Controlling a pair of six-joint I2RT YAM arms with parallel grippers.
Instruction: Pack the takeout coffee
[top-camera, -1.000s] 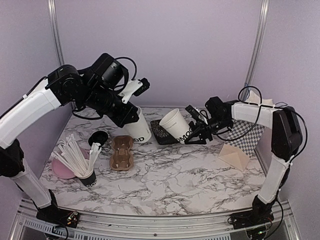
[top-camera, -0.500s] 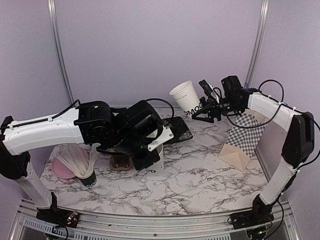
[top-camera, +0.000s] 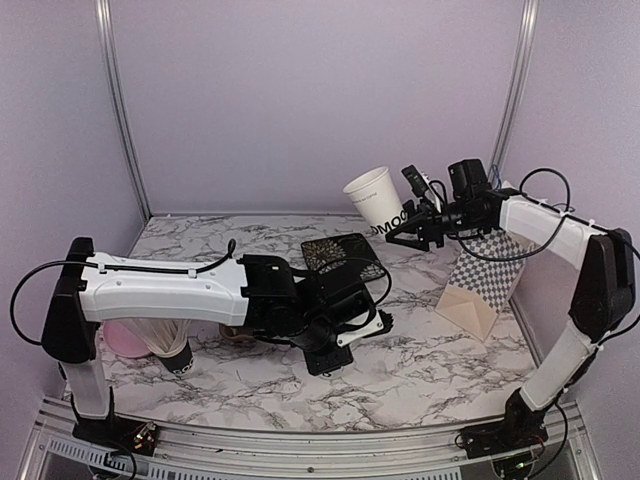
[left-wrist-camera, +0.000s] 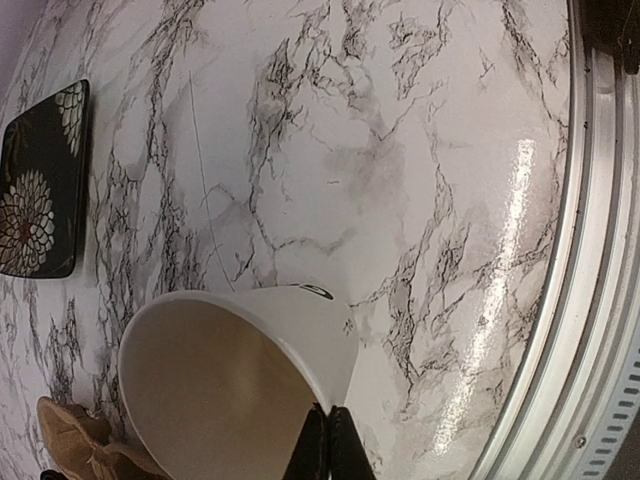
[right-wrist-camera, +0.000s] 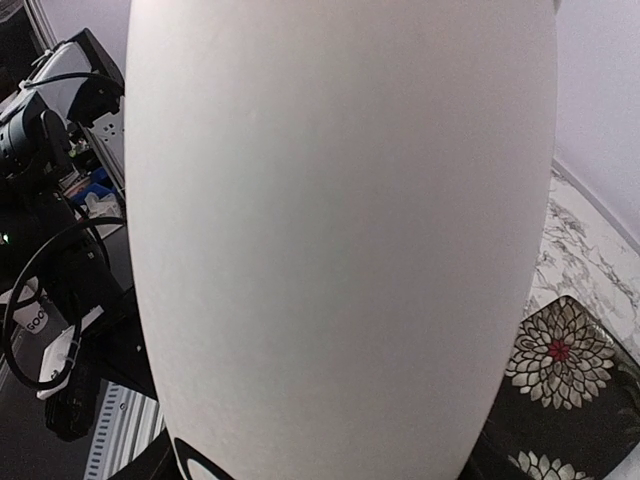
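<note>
Two white paper cups with dark lettering, neither with a lid, are both held. My left gripper (left-wrist-camera: 330, 445) is shut, pinching the rim of one cup (left-wrist-camera: 240, 380), which lies tilted low over the marble near the front edge. In the top view that gripper (top-camera: 335, 345) sits mid-table and my arm hides the cup. My right gripper (top-camera: 418, 225) is shut around the side of the other cup (top-camera: 376, 200), holding it tilted in the air at the back right. That cup (right-wrist-camera: 340, 230) fills the right wrist view.
A black floral tray (top-camera: 345, 258) lies at the back centre. A brown cardboard cup tray (left-wrist-camera: 85, 445) sits beside the left cup. A black cup of white sticks (top-camera: 172, 352) and a pink dish (top-camera: 122, 338) stand at the left, and a checkered bag (top-camera: 488, 282) at the right. The table's metal rail (left-wrist-camera: 590, 250) is close to the left gripper.
My left arm swung from the back left down to the middle front, carrying its cup. My right gripper lifted its cup higher in the air.
</note>
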